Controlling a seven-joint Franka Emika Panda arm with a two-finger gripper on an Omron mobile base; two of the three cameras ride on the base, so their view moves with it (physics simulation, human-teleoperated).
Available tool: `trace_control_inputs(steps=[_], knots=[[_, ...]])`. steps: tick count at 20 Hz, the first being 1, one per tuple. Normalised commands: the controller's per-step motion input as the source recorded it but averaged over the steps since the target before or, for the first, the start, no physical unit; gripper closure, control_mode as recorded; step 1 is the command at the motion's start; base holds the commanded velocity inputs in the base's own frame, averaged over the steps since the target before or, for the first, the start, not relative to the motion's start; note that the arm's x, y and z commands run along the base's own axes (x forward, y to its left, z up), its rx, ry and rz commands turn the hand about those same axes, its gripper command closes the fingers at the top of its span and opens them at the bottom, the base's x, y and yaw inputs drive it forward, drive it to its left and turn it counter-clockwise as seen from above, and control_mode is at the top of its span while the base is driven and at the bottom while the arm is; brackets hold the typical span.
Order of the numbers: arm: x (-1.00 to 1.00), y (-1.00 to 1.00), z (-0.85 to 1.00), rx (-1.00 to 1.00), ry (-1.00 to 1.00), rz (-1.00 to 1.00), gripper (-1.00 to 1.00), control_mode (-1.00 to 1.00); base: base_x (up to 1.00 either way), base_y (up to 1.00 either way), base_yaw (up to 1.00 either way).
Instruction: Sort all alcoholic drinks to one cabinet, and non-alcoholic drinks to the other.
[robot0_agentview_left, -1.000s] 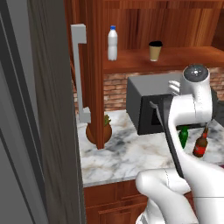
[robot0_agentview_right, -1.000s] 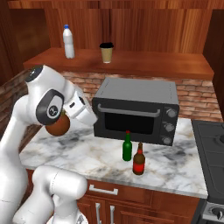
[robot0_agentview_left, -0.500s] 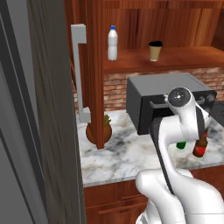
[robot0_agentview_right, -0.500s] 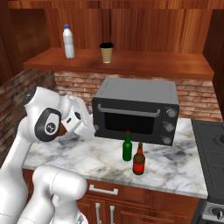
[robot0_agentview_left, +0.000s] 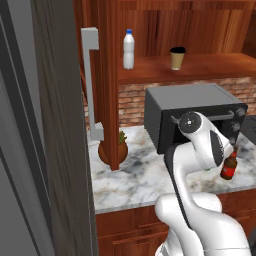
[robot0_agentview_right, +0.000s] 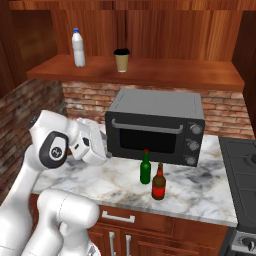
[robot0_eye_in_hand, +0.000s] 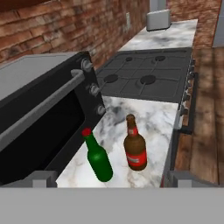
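Up on the wooden shelf (robot0_agentview_right: 150, 72) stand the white bottle (robot0_agentview_right: 78, 47) with its blue cap and, a little to its right, the paper cup (robot0_agentview_right: 121, 60) with a black lid. Down on the marble counter (robot0_agentview_right: 120, 187), in front of the toaster oven (robot0_agentview_right: 157, 125), the green bottle (robot0_agentview_right: 145, 167) and the brown bottle (robot0_agentview_right: 159, 182) stand upright just beside each other, the brown one nearer the counter's front edge.

The right base view gives both glass bottles in full; in the left base view the arm covers the green one, leaving the brown bottle (robot0_agentview_left: 229, 165) peeking out at the arm's right. That left view also brings a tall cabinet door with a grey handle (robot0_agentview_left: 91, 85), and a round brown pot with a green sprout (robot0_agentview_left: 113, 151) on the counter.

The gripper (robot0_agentview_right: 100, 150) hangs low over the counter, left of the oven door, pointing towards the bottles, which stand apart from it to its right. Jaws spread wide, holding nothing. In the hand view both bottles sit ahead between the finger tips (robot0_eye_in_hand: 41, 178), with a stove (robot0_eye_in_hand: 144, 81) beyond.
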Motion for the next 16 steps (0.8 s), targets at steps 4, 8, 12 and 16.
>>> trace_control_inputs(steps=[4, 8, 12, 16], knots=[[0.14, 0.0, -0.3, -0.05, 0.0, -0.06, -1.0, -1.0, 0.0, 0.0, 0.0], [0.22, -0.02, -0.28, -0.05, 0.0, -0.07, -1.0, -1.0, 0.0, 0.0, 0.0], [0.36, -0.08, -0.3, -0.05, 0.0, -0.06, -1.0, -1.0, 0.0, 0.0, 0.0], [0.33, -0.09, -0.27, -0.04, 0.01, -0.07, -1.0, -1.0, 0.0, 0.0, 0.0]])
